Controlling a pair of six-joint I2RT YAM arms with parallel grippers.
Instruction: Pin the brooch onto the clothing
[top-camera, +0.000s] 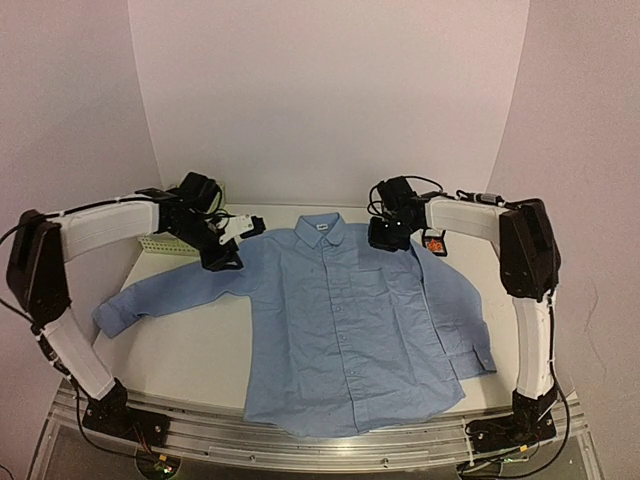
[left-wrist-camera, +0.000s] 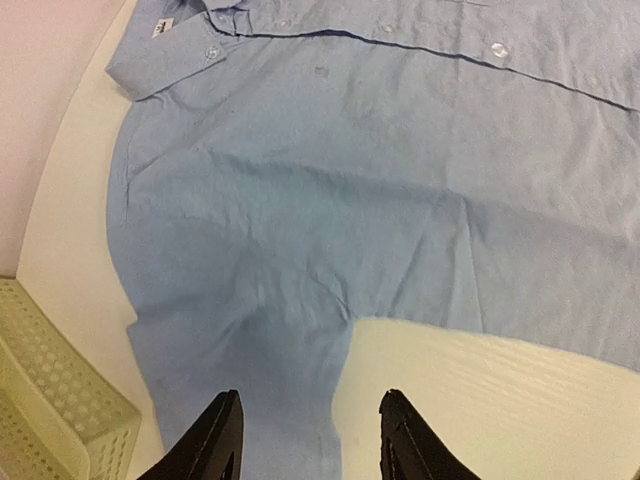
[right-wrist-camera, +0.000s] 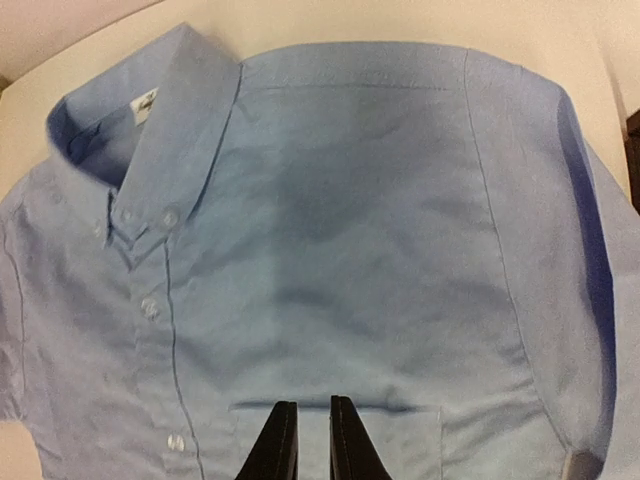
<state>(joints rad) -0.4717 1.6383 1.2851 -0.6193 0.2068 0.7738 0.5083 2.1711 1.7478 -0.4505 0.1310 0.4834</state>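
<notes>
Pickup not yet done: shirt (top-camera: 340, 320) flat on desk (top-camera: 200, 350), brooch (top-camera: 434, 242) beside its shoulder; L pincer (left-wrist-camera: 310, 400) half-open, R pincer (right-wrist-camera: 308, 405) barely ajar, both empty; next prob. needs R pincer on brooch.

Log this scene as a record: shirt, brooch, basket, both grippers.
shirt: laid flat, front up, buttoned
brooch: beside the shirt's shoulder, near the right arm, not pinned
basket: off the shirt, by the left arm
left gripper: open, empty, above the sleeve near the armpit
right gripper: narrowly open, nothing between, above the chest pocket
</notes>
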